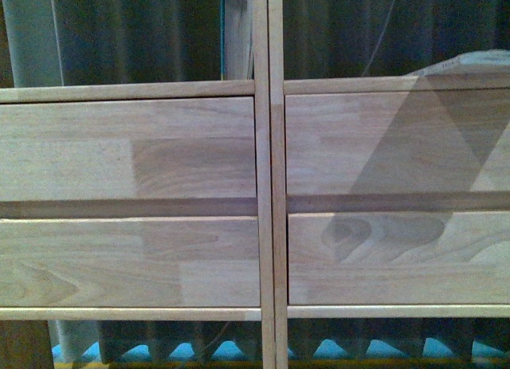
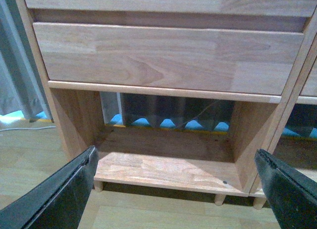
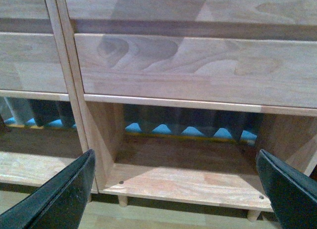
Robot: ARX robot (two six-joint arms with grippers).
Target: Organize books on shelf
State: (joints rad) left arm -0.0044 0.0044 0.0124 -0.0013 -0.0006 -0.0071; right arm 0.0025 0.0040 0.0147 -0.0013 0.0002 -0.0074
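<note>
Shelf (image 1: 267,186) fills the front view, two bays of stacked drawers (image 1: 127,150). A grey-white book (image 1: 237,34) stands upright above the left drawers, against the divider. Left gripper (image 2: 175,153) and right gripper (image 3: 175,154) hang spread wide, empty, before the bottom compartments (image 2: 163,162).

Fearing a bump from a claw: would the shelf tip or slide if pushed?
Probably heavy and stiff: the shelf looks like thick solid wood across two bays. Its width makes tipping unlikely. Its short peg legs rest on smooth floor, so a hard shove might slide it slightly.
</note>
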